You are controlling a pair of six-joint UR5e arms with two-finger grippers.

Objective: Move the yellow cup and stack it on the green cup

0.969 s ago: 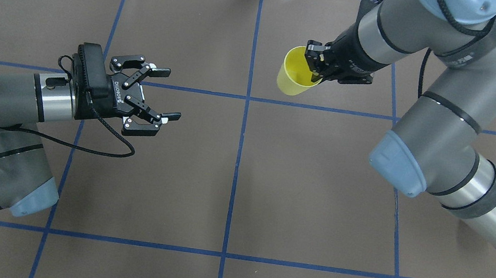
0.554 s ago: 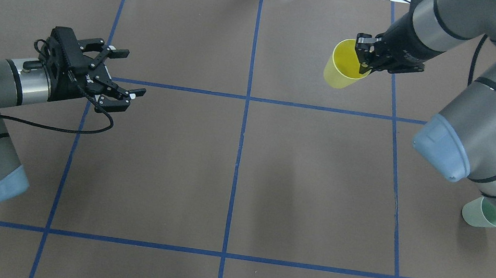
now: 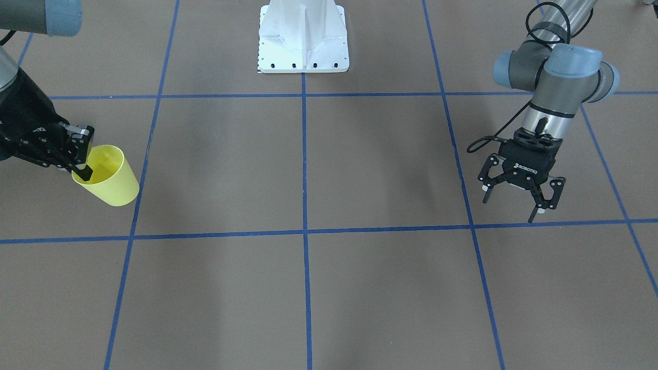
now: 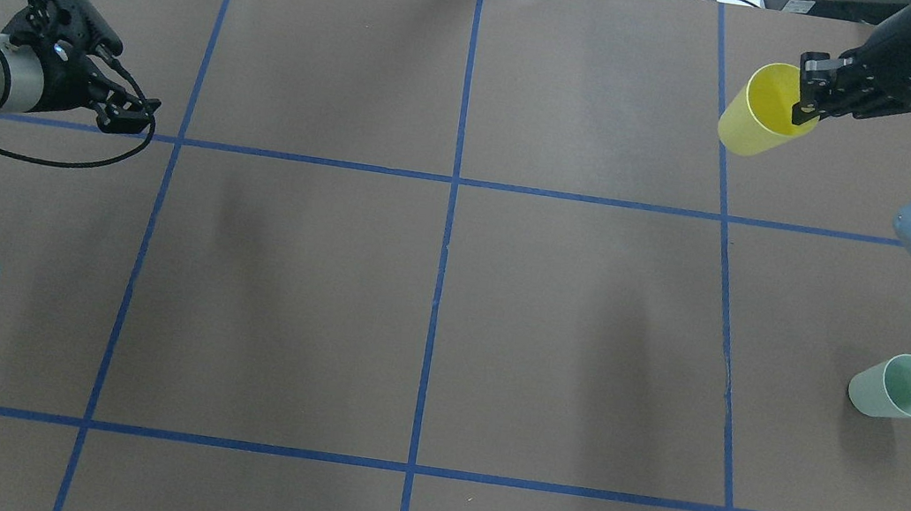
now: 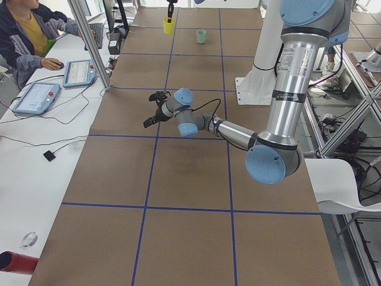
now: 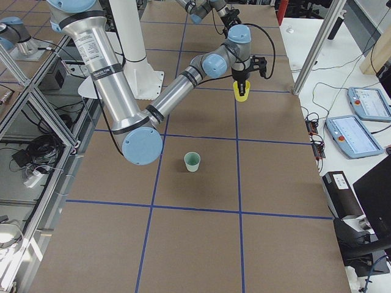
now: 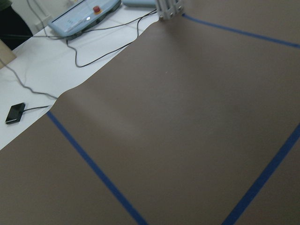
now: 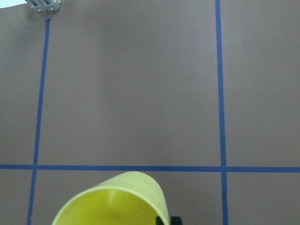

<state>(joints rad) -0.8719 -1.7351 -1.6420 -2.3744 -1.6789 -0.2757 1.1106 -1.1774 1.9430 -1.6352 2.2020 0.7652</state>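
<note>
Pinching the yellow cup (image 4: pixel 757 111) by its rim alone, the right tool (image 4: pixel 805 104) might let it pivot and miss the green cup (image 4: pixel 896 387), upright on the tabletop (image 4: pixel 573 308) well apart from it; left tool (image 3: pixel 514 203) is spread.

held cup (image 4: pixel 751 119) far side, other cup (image 4: pixel 893 388) nearer

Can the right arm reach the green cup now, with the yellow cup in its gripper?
Probably yes. The green cup stands upright, mouth open, on the right side of the table, and nothing lies between it and the yellow cup in the right gripper.
</note>
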